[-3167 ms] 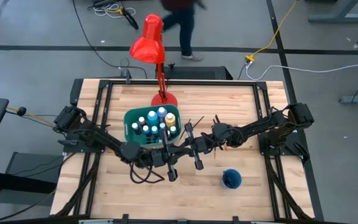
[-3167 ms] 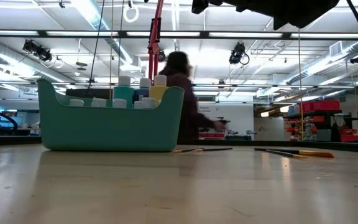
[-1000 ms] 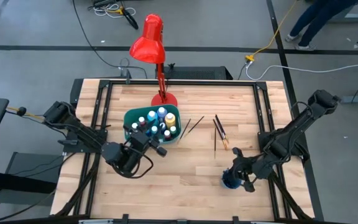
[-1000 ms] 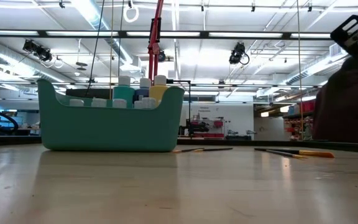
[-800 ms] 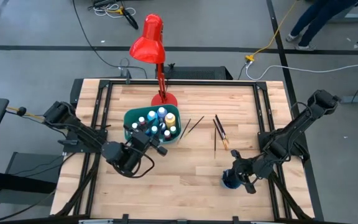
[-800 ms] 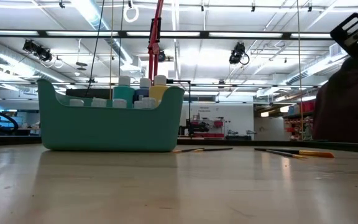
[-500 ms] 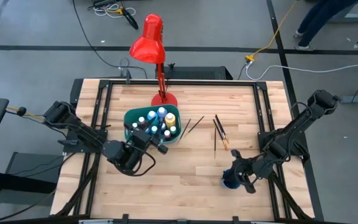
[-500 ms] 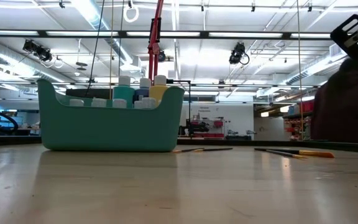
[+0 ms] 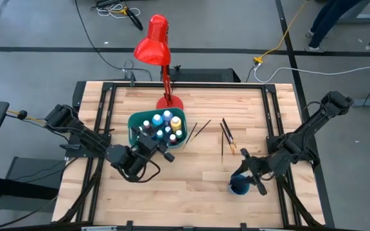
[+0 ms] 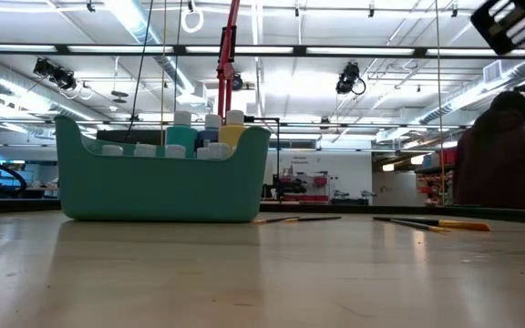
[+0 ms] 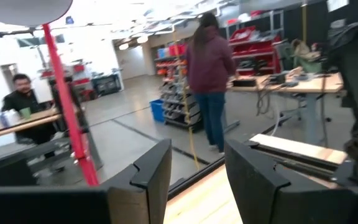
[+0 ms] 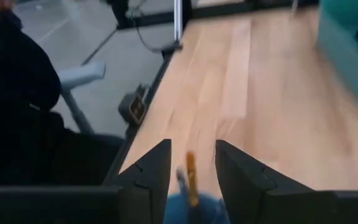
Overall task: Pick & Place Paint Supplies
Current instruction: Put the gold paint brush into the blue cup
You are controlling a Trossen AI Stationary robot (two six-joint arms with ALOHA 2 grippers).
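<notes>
The teal bin [image 9: 132, 123] [image 10: 162, 182] holds several white-capped paint bottles [image 9: 162, 125] [image 10: 206, 133] standing upright. Thin brushes [image 9: 224, 136] [image 10: 431, 223] lie flat on the wood right of the bin. A small blue cup [image 9: 239, 187] [image 12: 194, 211] stands near the table's near right part. One orange-handled brush [image 12: 191, 174] stands in it. My right gripper [image 9: 241, 172] [image 12: 192, 163] hovers open just over the cup, one finger on either side of that brush, apart from it. My left gripper [image 9: 166, 154] [image 11: 197, 168] is open and empty at the bin's near side.
A red desk lamp [image 9: 154, 42] stands on its base [image 9: 169, 101] at the far edge behind the bin. A black frame [image 9: 281, 147] runs along the table's sides. A person [image 10: 504, 155] stands in the room beyond. Bare wood lies along the near edge.
My right gripper has come down and moved over to the blue cup. The brush stays standing in the cup.
</notes>
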